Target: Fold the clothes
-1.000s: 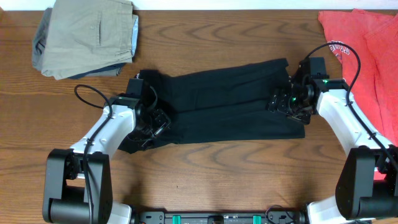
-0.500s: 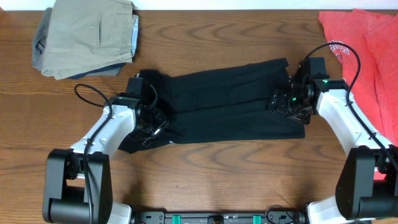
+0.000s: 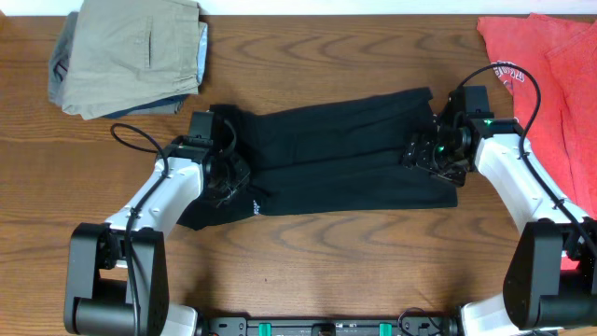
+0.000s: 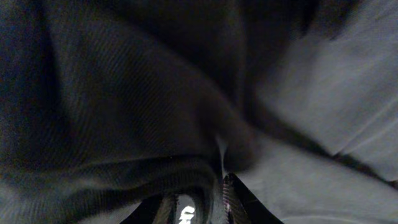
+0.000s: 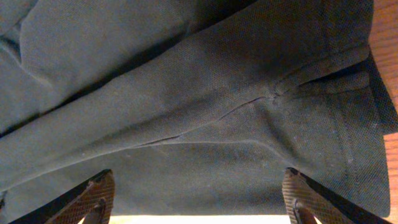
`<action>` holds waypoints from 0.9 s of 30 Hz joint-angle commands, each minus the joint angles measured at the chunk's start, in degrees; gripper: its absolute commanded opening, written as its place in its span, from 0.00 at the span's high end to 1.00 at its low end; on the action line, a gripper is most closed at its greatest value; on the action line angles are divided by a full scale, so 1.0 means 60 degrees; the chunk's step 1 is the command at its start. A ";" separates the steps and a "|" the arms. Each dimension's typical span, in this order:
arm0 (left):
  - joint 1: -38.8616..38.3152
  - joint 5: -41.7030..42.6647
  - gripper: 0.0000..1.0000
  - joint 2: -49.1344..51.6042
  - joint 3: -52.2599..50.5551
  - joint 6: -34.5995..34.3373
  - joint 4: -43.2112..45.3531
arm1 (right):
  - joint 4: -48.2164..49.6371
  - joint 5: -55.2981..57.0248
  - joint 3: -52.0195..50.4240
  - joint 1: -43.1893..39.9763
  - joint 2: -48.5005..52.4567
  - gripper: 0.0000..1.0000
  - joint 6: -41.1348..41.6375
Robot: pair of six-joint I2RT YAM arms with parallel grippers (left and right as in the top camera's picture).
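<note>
1. Wooden table (image 3: 308, 271) fills the overhead frame;
2. black shirt (image 3: 345, 159) lies as a long folded band across the centre;
3. red-orange T-shirt (image 3: 550, 65) upper right; khaki trousers (image 3: 131, 56) upper left;
4. right gripper (image 3: 427, 154) at the band's right end, jaws spread wide;
5. left gripper (image 3: 231, 182) at its left end, pinching bunched fabric.

shirt (image 3: 345, 163) lies between trousers (image 3: 131, 56) and t-shirt (image 3: 555, 65).

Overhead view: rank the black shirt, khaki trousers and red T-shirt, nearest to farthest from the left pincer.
1. black shirt, centre, right at the left pincer.
2. khaki trousers, top-left corner.
3. red T-shirt, far top-right corner.
</note>
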 commanded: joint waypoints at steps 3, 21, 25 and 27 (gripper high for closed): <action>-0.0018 -0.0138 0.81 0.0073 -0.0058 0.0055 0.0586 | -0.0015 0.0058 0.0098 0.0098 0.0011 0.17 -0.0157; -0.0018 -0.0882 0.94 0.0073 -0.0058 0.0051 0.2546 | -0.0047 0.0058 0.0098 0.0098 0.0011 0.17 -0.0157; -0.0018 -0.0885 0.93 0.0080 -0.0058 0.0051 0.2805 | -0.0095 0.0058 0.0098 0.0098 0.0011 0.17 -0.0157; -0.0018 -0.0885 0.93 0.0142 -0.0058 0.0055 0.2943 | -0.0091 0.0058 0.0098 0.0098 0.0011 0.17 -0.0157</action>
